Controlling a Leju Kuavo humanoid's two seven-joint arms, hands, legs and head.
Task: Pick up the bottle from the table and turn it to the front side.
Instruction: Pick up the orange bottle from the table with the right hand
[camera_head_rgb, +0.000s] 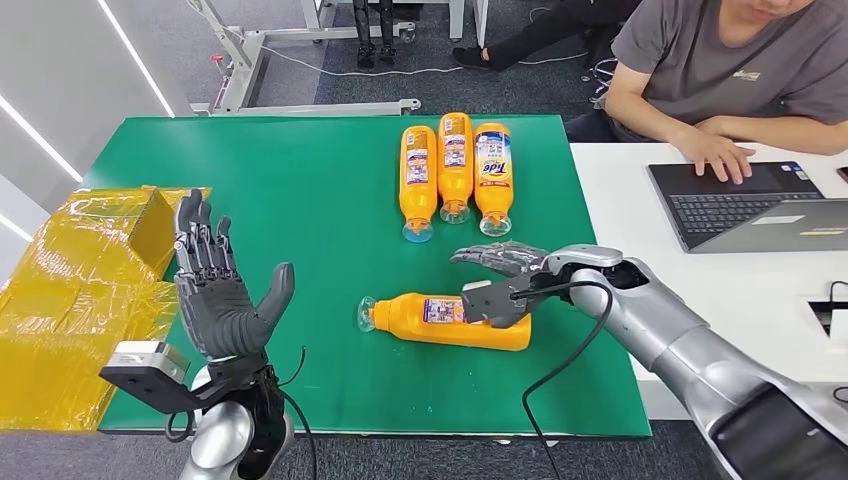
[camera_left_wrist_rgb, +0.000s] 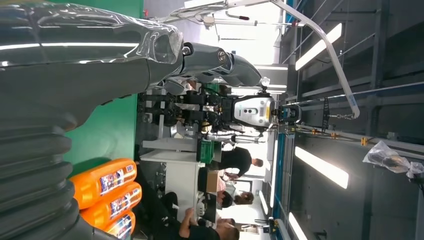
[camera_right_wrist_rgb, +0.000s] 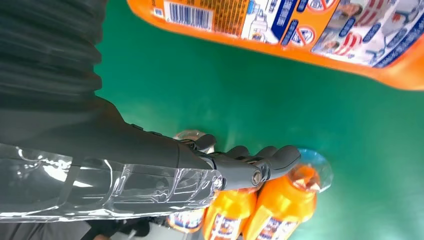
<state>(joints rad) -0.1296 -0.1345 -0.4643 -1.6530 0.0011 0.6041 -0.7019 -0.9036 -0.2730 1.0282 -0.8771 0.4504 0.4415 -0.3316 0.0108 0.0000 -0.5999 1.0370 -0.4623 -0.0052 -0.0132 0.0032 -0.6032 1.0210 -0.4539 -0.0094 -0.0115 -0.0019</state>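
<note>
Hovering over the base end of the lone orange bottle (camera_head_rgb: 445, 319), the right hand (camera_head_rgb: 497, 278) has its fingers spread flat, thumb down beside the bottle; whether it touches is unclear, no grip. Bottle lies on its side near the green table's (camera_head_rgb: 300, 200) front edge, cap toward the left. Left hand (camera_head_rgb: 215, 290) raised, palm open, holding nothing, near the front-left corner. Three more bottles (camera_head_rgb: 455, 165) lie side by side at the far edge. Yellow wrapped boxes (camera_head_rgb: 75, 290) on the table's left part. A person (camera_head_rgb: 730, 80) types on a laptop (camera_head_rgb: 740, 205) at the white desk beyond the right edge.
</note>
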